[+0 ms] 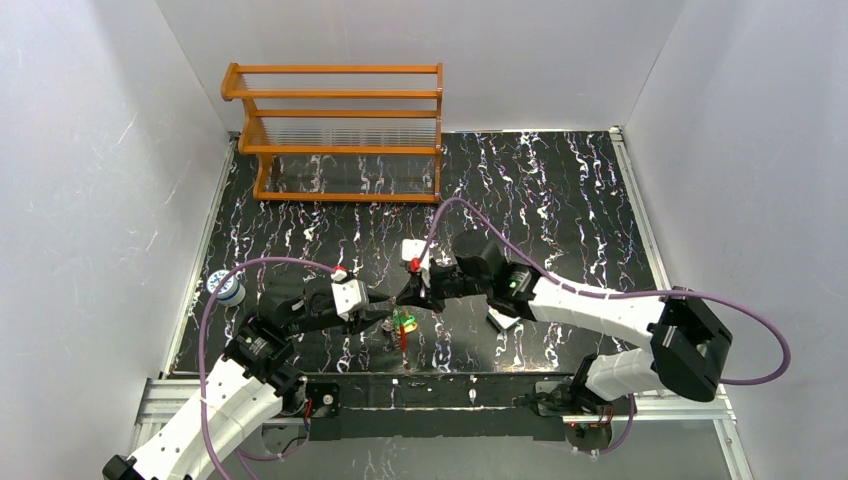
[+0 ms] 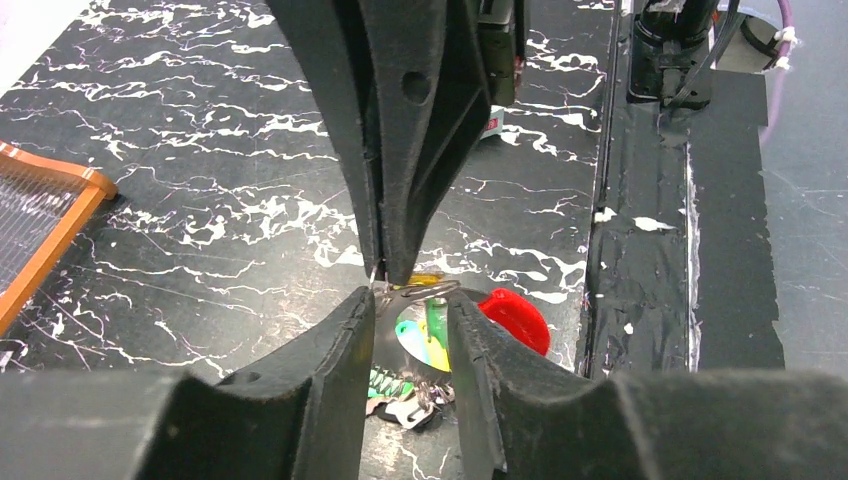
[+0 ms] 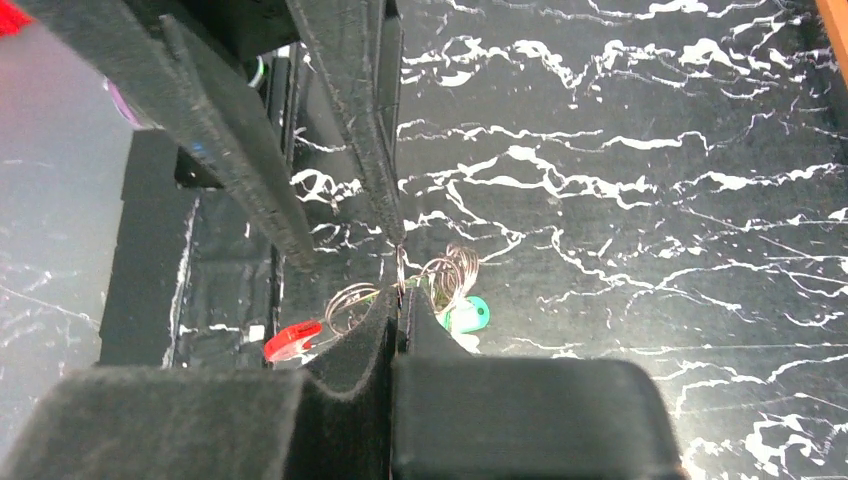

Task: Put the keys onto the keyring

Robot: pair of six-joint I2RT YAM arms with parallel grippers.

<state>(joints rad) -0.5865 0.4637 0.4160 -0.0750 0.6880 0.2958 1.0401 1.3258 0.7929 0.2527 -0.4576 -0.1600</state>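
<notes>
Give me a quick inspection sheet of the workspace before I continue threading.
Surface: black marbled table.
Job's things: keyring pinched by right gripper; keys bunched beside it, one green head showing; red tab alongside.
Clutter: orange rack at far left; white-and-blue roll at left edge; white card beside right arm.
Grippers: right shut on the keyring; left gripper open, fingers either side of the wire.
Cables: purple cables arch over the table.
Surroundings: white walls; nothing else seen.

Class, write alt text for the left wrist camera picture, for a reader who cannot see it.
The right gripper, jaws shut, enters from the top of the picture and pinches a thin wire keyring just above the parted left gripper. Beyond that gap are keys with green and yellow heads and a red tag, over a black marbled table.
</notes>
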